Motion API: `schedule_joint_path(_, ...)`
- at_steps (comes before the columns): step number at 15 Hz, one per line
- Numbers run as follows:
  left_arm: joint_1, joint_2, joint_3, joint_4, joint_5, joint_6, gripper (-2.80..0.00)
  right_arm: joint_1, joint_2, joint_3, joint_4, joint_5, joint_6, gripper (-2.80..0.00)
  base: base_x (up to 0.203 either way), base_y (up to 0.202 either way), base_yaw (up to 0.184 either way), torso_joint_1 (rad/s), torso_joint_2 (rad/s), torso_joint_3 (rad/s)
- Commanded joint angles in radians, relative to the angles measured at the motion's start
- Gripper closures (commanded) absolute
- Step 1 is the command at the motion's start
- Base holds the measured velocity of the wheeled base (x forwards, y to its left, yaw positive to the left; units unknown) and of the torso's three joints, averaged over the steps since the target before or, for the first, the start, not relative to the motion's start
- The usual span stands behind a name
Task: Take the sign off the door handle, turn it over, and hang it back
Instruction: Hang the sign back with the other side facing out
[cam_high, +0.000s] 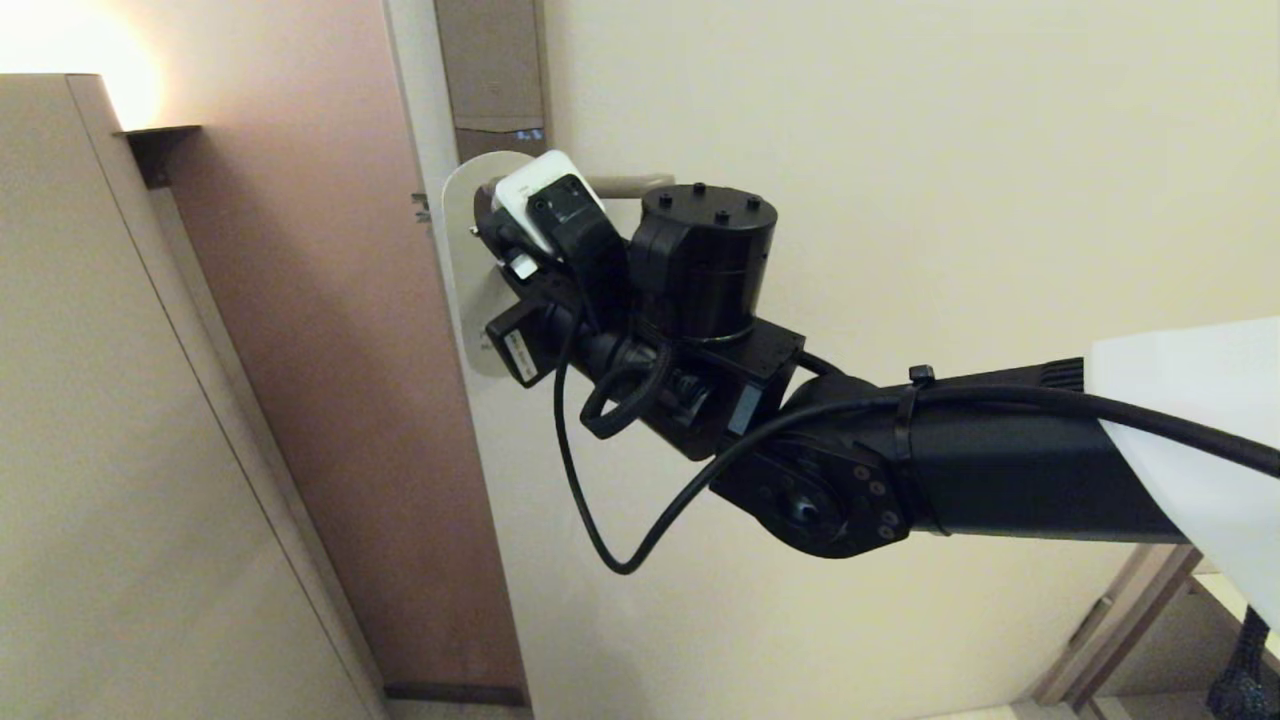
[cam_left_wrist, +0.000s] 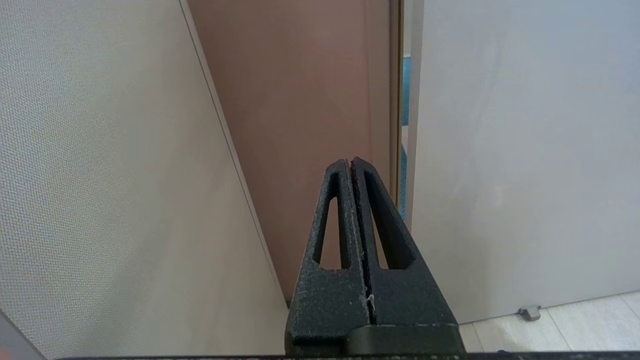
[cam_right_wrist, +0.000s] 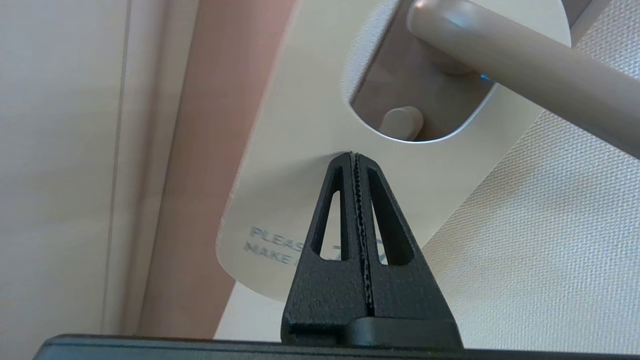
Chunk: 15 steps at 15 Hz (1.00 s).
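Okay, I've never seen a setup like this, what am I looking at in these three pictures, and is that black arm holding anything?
This is a two-armed robot facing a door. One picture comes from a camera on its head; the other two come from cameras on its wrists, looking along the jaws.

In the head view, the black right arm reaches up to the door handle, where a white sign hangs. The right wrist view shows the right gripper up close: its jaws are shut, tips right at the sign just below its oval hole. The handle passes through that hole. The white face reads "PLEASE MAKE...". Whether the jaws pinch the sign's edge, I cannot tell.

The left gripper, jaws shut and empty, is parked low down facing the door and wall.
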Motion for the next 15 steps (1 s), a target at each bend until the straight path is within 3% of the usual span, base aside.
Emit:
schedule_joint_path(1, 0.000, 0.001, 0.000, 0.000, 0.000, 0.000, 0.00, -0.012, 0.023, -0.015, -0.004, -0.001, -0.002, 0.00, 0.000, 0.000, 0.000, 0.000, 0.00, 0.000)
schedule_joint_path(15, 0.000, 0.001, 0.000, 0.000, 0.000, 0.000, 0.00, -0.043, 0.025, -0.031, -0.006, 0.008, 0.003, 0.00, 0.000, 0.000, 0.000, 0.000, 0.00, 0.000)
